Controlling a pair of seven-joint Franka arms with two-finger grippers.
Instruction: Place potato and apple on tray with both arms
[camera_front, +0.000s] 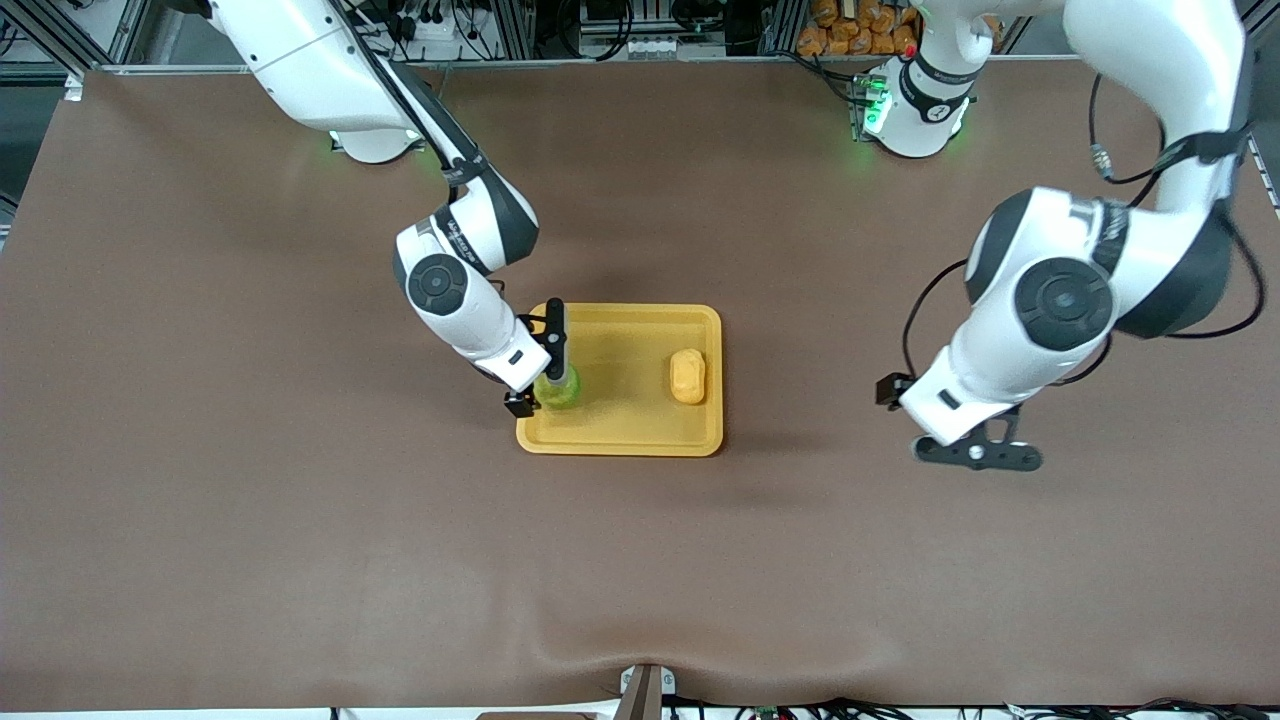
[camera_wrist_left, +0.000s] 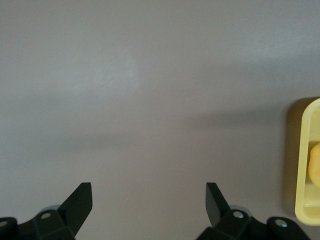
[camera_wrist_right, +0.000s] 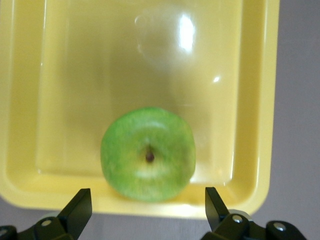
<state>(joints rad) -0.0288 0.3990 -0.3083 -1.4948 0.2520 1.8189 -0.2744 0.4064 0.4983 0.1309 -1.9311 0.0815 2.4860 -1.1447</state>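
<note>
While both end effectors gape empty: potato (camera_front: 687, 376) lengthwise toward the bases, apple (camera_wrist_right: 148, 154) stem-up.

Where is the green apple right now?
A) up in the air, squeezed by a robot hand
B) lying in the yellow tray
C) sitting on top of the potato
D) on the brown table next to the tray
B: the apple lies on the floor of the tray, the right gripper over it with open jaws, and the potato lies apart from it.
</note>
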